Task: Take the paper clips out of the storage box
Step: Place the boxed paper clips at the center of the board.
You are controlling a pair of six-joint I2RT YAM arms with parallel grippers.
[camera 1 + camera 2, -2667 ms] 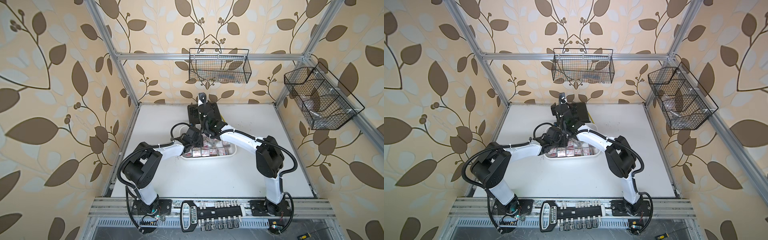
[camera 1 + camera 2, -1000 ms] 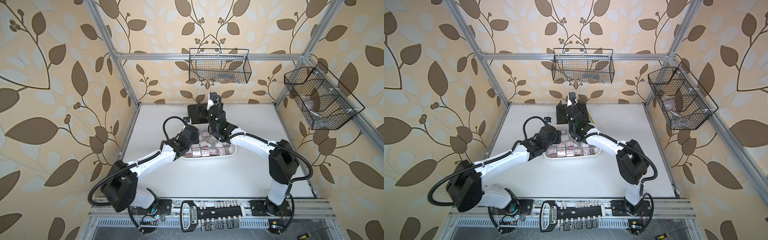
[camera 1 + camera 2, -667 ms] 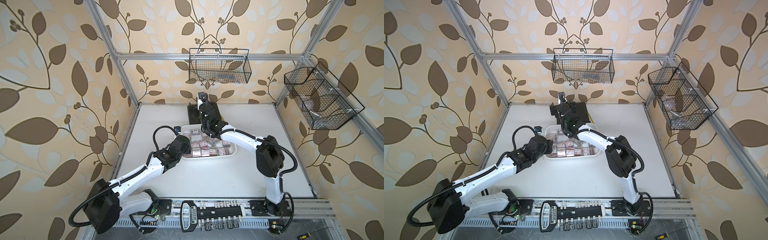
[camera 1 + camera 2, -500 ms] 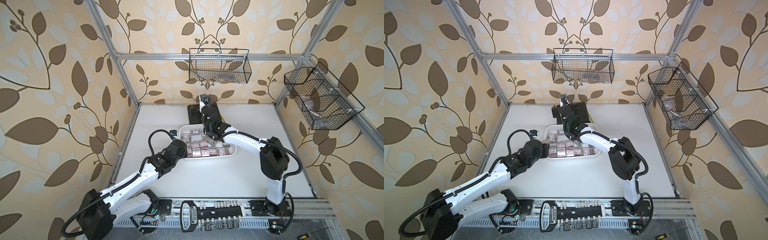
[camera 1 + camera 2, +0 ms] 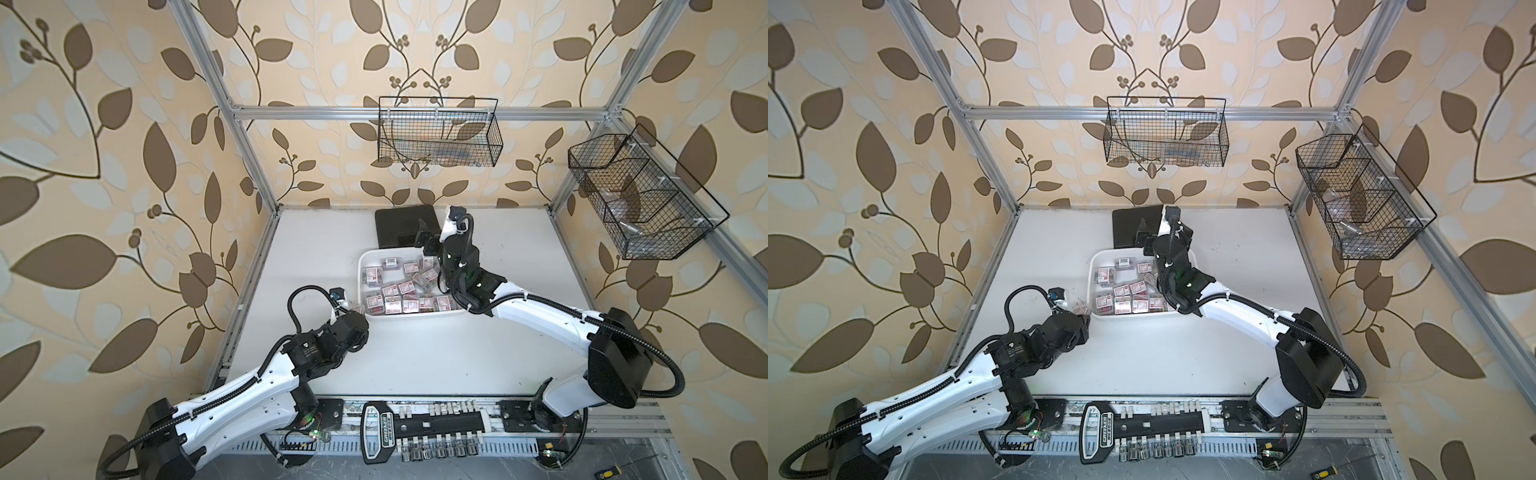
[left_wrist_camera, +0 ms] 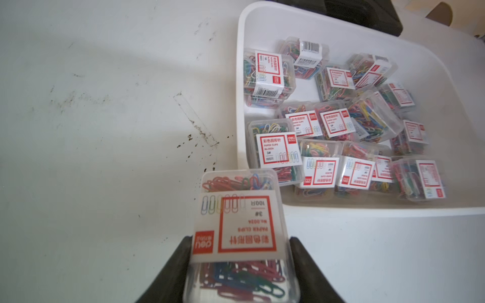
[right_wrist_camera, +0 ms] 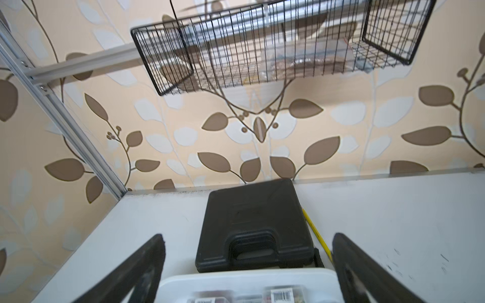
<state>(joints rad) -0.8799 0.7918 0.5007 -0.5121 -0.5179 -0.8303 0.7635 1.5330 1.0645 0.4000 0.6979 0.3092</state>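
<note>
Operator: How far along is the work, as you judge it?

Observer: Early, I think. The left gripper [image 6: 241,240] is partly closed on one box of paper clips [image 6: 236,223], with one jaw on each long side. This box is outside the storage box [image 6: 367,210] and over the bare table [image 6: 105,131], in the lower centre of the left wrist view. In both top views it is just left of the lower left corner of the storage box.

Operator: Is it put down?

Observer: No, it is held clear of the table. The jaws grip it, so this one is taken out but not yet set down.

Operator: And the rest?

Observer: The other paper clips [image 5: 409,286], near twenty boxes by my guess, lie inside the storage box. Some are flat and some are tilted on each other. In the top views I see no other box lying on the table outside it. So almost all of the task is left.

Operator: The right arm?

Observer: The right gripper [image 7: 248,236] stands wide open and holds nothing. In the top views it hangs over the upper edge of the storage box, and it points toward the black case [image 7: 252,210] beyond. In my opinion it is free to go down for a next box.
</note>
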